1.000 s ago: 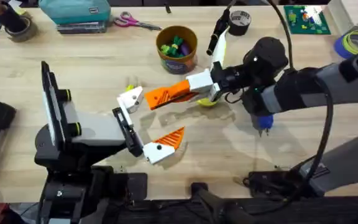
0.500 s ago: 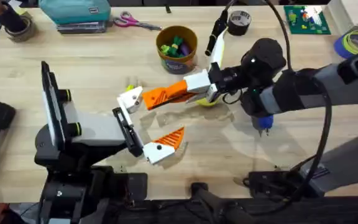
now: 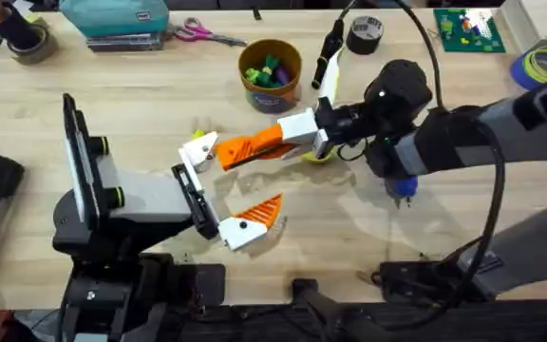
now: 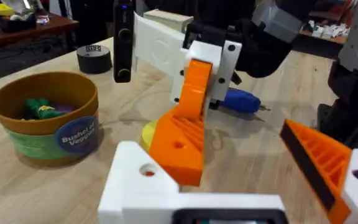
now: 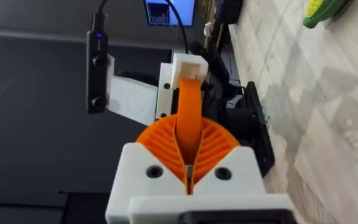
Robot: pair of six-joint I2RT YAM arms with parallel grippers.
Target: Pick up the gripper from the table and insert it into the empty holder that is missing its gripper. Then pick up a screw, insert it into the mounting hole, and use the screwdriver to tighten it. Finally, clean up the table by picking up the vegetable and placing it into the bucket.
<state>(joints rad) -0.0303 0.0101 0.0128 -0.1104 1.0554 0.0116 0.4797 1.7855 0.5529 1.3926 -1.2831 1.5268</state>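
The right gripper (image 3: 254, 145) is clamped shut on the gripper (image 4: 180, 127), that little orange ribbed wedge, which is pinched flat between the two orange pads in the right wrist view (image 5: 188, 121). It's held just left of centre in the overhead frame, its free end right against the empty holder (image 3: 200, 149), the white bare mount on the left arm. Whether it's actually touching or just beside can't be told from above; in the left wrist view the wedge's lower end sits right over the white mount (image 4: 143, 180) with its open screw hole.

The left gripper (image 3: 224, 188) is spread wide and nothing is held by it; one side carries its orange finger (image 3: 259, 210), the other is the bare mount.

Handling-wise: the wedge looks like rigid printed plastic, very light, probably a bit slick on the smooth flanks, so it's best gripped across the flat sides near its narrow tip, as it is now, leaving the mating end free. It could easily be twisted in the pads if pushed in off-axis.

The blue screwdriver (image 3: 402, 186) lies right of centre, under the right arm. The bucket (image 3: 270, 74) stands at upper centre, and the yellow-green vegetable (image 5: 325, 10) lies on the table.
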